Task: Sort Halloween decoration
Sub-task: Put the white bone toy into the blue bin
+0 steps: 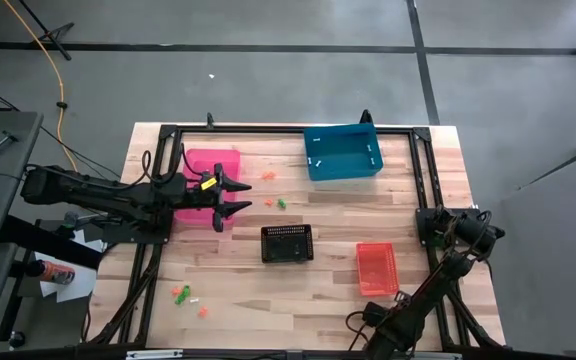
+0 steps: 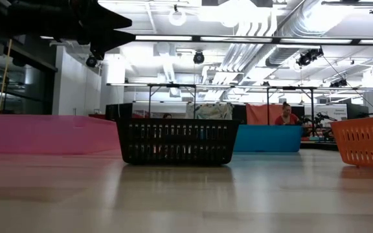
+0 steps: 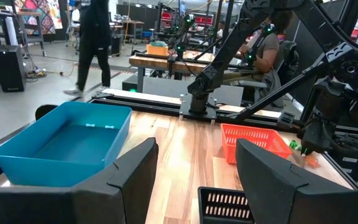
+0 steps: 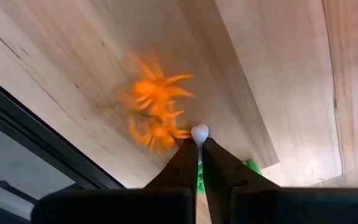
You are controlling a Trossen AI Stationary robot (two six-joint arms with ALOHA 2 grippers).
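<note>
The Halloween decoration lies scattered as tiny trinkets: an orange and green group [image 1: 183,295] near the front left, and another group [image 1: 273,202] mid-table. My right gripper [image 4: 199,144] points down at the table's near right, shut on a small white trinket [image 4: 199,132]. Blurred orange spider trinkets [image 4: 157,109] lie on the wood right beside it, and a green one [image 4: 252,166] shows behind the fingers. My left gripper [image 1: 236,193] hangs level and open above the table beside the pink bin [image 1: 208,165], with nothing between its fingers. My right gripper pinches the white trinket between its two fingertips [image 4: 188,155], coming from above and pointing steeply down. Only the trinket's rounded white end [image 4: 199,130] shows past the tips. Whether it rests on the wood or is lifted, I cannot tell.
A blue bin [image 1: 343,150] stands at the far edge, a black basket [image 1: 287,243] mid-table and a red mesh bin [image 1: 377,268] to its right. A dark metal frame [image 1: 423,180] borders the table. People show in the room beyond.
</note>
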